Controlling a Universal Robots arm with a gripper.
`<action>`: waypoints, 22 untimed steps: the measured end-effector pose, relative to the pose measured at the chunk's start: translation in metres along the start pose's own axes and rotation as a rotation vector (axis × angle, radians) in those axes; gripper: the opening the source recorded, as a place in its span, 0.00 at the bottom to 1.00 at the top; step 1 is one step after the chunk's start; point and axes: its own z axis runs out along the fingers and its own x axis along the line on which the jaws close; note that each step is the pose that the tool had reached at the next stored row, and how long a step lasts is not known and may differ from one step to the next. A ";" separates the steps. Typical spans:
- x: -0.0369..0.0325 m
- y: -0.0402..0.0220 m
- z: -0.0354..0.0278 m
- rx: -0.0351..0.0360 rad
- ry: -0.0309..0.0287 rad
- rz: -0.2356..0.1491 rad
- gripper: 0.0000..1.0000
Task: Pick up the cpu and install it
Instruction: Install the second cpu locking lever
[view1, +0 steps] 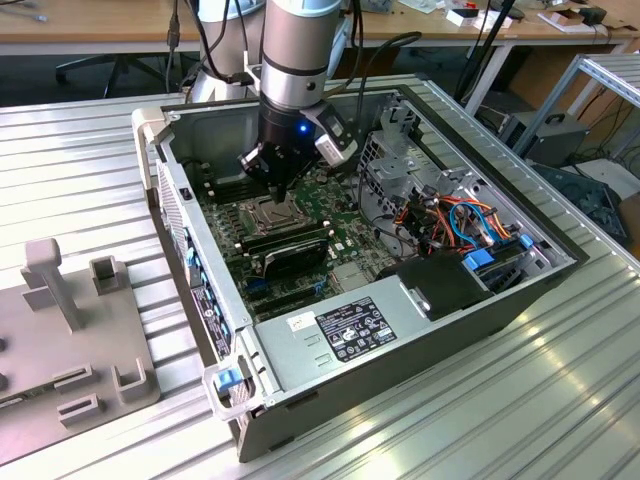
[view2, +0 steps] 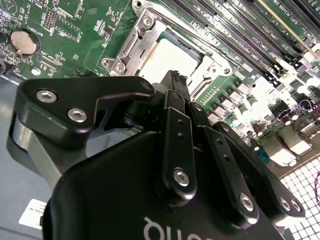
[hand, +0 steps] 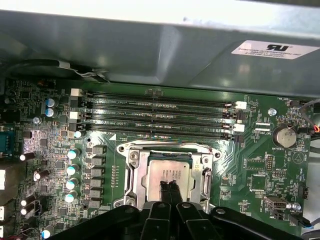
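The open grey computer case (view1: 400, 330) lies on the ribbed metal desk (view1: 560, 400), its green motherboard (hand: 240, 165) exposed. The square silver cpu (hand: 167, 175) already sits inside the steel socket frame (hand: 131, 160), so placement looks mostly done. The arm stands vertical over the board, at roughly eleven o'clock within the case. Its black hand (hand: 168, 186) hangs closed, fingertips pinched together, just above the chip.

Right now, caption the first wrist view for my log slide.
Gripper closed-fingered directly over the CPU lying in the motherboard socket, below four RAM slots.
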 end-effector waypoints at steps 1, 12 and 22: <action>0.0000 0.0000 0.0000 0.0001 0.0000 0.000 0.11; 0.0000 0.0000 -0.0002 0.0002 0.0001 0.000 0.11; 0.0002 -0.0079 -0.0016 0.0007 0.0003 0.000 0.11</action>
